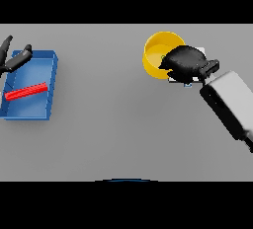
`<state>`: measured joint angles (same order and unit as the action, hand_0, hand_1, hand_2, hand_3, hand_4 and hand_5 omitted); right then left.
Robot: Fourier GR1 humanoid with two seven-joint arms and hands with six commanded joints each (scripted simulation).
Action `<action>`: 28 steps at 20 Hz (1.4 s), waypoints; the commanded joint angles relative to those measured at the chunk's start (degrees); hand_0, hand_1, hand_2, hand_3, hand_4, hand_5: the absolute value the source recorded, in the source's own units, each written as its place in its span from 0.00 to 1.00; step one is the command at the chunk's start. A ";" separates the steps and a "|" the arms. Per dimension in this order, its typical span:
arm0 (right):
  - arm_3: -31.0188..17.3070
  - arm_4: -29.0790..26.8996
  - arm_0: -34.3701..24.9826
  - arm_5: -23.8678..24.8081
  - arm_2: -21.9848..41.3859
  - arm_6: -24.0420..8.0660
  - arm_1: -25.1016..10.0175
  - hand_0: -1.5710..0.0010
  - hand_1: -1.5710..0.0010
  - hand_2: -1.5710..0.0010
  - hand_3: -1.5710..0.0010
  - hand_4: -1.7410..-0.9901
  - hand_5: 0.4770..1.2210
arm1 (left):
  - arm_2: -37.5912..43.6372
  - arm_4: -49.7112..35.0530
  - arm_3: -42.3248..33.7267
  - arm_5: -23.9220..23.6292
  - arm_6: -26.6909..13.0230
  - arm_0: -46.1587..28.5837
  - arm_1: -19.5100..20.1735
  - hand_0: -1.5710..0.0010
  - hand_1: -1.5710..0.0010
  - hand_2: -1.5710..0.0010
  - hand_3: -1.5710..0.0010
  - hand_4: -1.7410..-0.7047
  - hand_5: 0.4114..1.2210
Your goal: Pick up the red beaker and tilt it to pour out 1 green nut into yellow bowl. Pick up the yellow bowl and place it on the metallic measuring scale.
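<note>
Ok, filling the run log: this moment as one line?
right hand: shut on yellow bowl, over scale | left hand: open, at blue tray | red beaker: lying in tray

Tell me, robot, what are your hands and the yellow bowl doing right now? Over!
Right robot hand curled on yellow bowl rim, by the scale. Left robot hand open over blue tray. Red beaker lying in tray. Nothing blocking.

The bowl (159, 50) is bright yellow, the tray (30, 109) is blue, the beaker (26, 91) lying in it is red, and the table (123, 124) is plain grey.
</note>
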<state>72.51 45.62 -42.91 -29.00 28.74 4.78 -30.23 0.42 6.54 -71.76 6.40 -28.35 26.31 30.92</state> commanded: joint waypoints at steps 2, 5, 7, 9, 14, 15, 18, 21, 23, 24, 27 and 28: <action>-3.67 0.44 -1.32 1.71 -0.90 0.32 -0.36 0.00 0.00 0.02 0.27 0.00 1.00 | -0.10 -0.16 -0.32 0.12 -1.39 -0.10 -0.12 1.00 1.00 1.00 1.00 0.87 0.40; -8.45 0.96 -1.94 4.50 -2.19 1.36 -1.34 0.00 0.00 0.01 0.26 0.00 1.00 | -0.15 0.14 0.11 0.06 -2.15 0.42 -0.05 1.00 1.00 1.00 1.00 0.86 0.43; -12.41 1.60 -2.86 6.27 -3.14 0.86 -0.60 0.00 0.00 0.01 0.27 0.00 1.00 | -0.26 -0.23 -1.15 0.12 -2.64 0.02 -0.20 1.00 1.00 1.00 1.00 0.86 0.43; -15.57 1.95 -3.34 7.44 -3.87 1.17 -0.62 0.00 0.00 0.02 0.26 0.00 1.00 | -0.02 -0.39 -2.18 0.05 -3.46 -0.82 0.21 1.00 1.00 1.00 1.00 0.85 0.44; -23.84 2.50 -4.36 11.22 -4.97 3.64 0.57 0.00 0.00 0.09 0.18 0.00 1.00 | -0.91 0.14 -2.06 0.08 -4.64 -0.40 -0.42 1.00 1.00 1.00 1.00 0.85 0.48; -24.96 2.43 -4.28 11.59 -5.13 4.15 0.74 0.00 0.00 0.10 0.16 0.00 1.00 | -1.11 0.69 -1.81 -0.22 -4.67 0.14 -0.39 1.00 1.00 1.00 1.00 0.85 0.48; -27.84 2.48 -4.14 12.80 -5.29 4.16 1.93 0.00 0.00 0.12 0.13 0.00 1.00 | -0.97 0.85 -1.12 -0.66 -4.68 0.15 -0.62 1.00 1.00 1.00 1.00 0.85 0.49; -30.49 2.94 -4.76 13.59 -5.64 4.97 2.11 0.00 0.00 0.12 0.11 0.00 1.00 | -0.92 0.50 -1.82 -0.15 -4.38 -0.27 -0.30 1.00 1.00 1.00 1.00 0.86 0.48; -30.57 2.67 -4.75 12.70 -5.80 4.75 2.38 0.00 0.00 0.12 0.10 0.00 1.00 | -0.78 0.64 -1.66 -0.18 -4.26 -0.14 -0.02 1.00 1.00 1.00 1.00 0.87 0.47; -31.63 2.94 -5.12 13.49 -6.00 5.26 2.43 0.00 0.00 0.13 0.08 0.00 1.00 | -0.89 0.62 -1.47 -0.01 -3.81 -0.30 -0.10 1.00 1.00 1.00 1.00 0.87 0.46; -31.44 3.06 -4.92 12.79 -6.19 4.85 2.52 0.01 0.09 0.15 0.29 0.08 1.00 | -0.86 0.52 -1.26 0.64 -3.95 0.03 0.35 1.00 1.00 1.00 1.00 0.87 0.45; -32.03 3.14 -5.32 12.72 -6.35 4.65 2.54 0.06 0.18 0.25 0.39 0.14 0.90 | -1.00 0.39 -1.32 0.59 -4.10 0.09 -0.04 1.00 1.00 1.00 1.00 0.87 0.45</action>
<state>40.47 48.78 -48.24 -16.29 22.39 9.30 -27.70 -0.59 6.92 -73.08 7.01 -32.44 26.39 30.86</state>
